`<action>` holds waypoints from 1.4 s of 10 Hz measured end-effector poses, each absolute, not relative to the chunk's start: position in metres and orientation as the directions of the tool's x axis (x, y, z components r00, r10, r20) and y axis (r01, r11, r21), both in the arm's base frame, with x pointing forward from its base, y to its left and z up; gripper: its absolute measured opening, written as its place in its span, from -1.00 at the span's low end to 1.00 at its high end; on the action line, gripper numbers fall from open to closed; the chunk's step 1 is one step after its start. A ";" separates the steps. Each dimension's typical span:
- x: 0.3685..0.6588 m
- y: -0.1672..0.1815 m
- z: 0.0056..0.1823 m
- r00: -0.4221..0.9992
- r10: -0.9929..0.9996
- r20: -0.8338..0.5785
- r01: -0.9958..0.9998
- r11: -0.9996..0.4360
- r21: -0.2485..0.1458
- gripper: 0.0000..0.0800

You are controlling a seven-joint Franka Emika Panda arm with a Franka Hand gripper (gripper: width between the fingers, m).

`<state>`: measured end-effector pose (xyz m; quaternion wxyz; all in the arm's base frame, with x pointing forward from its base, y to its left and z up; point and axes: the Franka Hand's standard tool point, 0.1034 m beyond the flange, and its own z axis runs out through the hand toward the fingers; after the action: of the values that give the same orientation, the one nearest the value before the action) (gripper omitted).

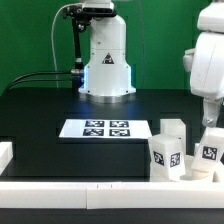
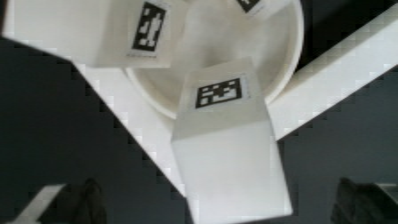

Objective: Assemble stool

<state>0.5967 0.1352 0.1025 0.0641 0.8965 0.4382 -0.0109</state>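
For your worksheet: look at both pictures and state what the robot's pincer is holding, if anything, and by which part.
Nothing is held. In the wrist view the pincer is open above a stool leg standing at the rim of the round seat, fingertips touching nothing.

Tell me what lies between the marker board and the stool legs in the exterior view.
Only bare black table shows between the marker board and the stool legs in the exterior view; nothing sits in that gap.

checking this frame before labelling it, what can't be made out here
- Claw: in the wrist view only dark finger tips show at the picture's edge; it is open, but the rest of it cannot be seen. In the exterior view the picture's edge cuts it off.
- Seat: legs hide part of it in the wrist view, so whether any are attached is unclear.
- Legs in the exterior view: partly cut by the picture's right edge, count uncertain.
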 end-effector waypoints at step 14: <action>0.596 0.121 0.076 0.967 0.254 -0.012 0.253 -0.958 0.133 -0.16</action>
<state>0.5955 0.1207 0.0764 0.0667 0.9895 0.1281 0.0024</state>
